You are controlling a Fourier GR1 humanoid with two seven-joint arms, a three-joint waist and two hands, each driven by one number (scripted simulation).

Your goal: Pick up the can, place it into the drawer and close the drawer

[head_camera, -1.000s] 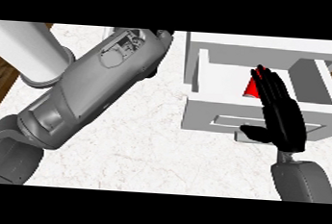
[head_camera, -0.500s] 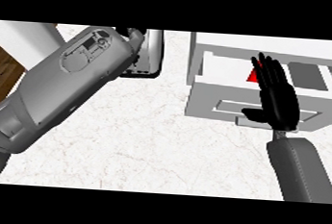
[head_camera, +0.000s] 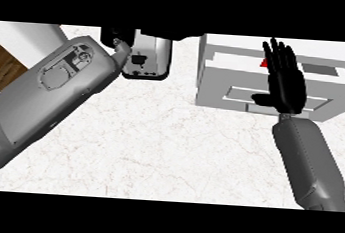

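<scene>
The white marble counter is crossed at the left by the grey left forearm, which reaches toward a toaster at the far edge; the left hand is mostly hidden there, so its fingers cannot be judged. At the far right the white drawer is seen nearly shut. The right hand is held flat with straight fingers over its front, holding nothing. A red sliver of the can is visible inside, beside the fingers.

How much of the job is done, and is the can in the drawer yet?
Done: a red thing, probably the can, sits inside the drawer. In hand: the open right hand lies flat over the drawer front, seemingly pushing it. Left: the drawer is partly open and must close. The left hand is hidden up by the toaster.
</scene>
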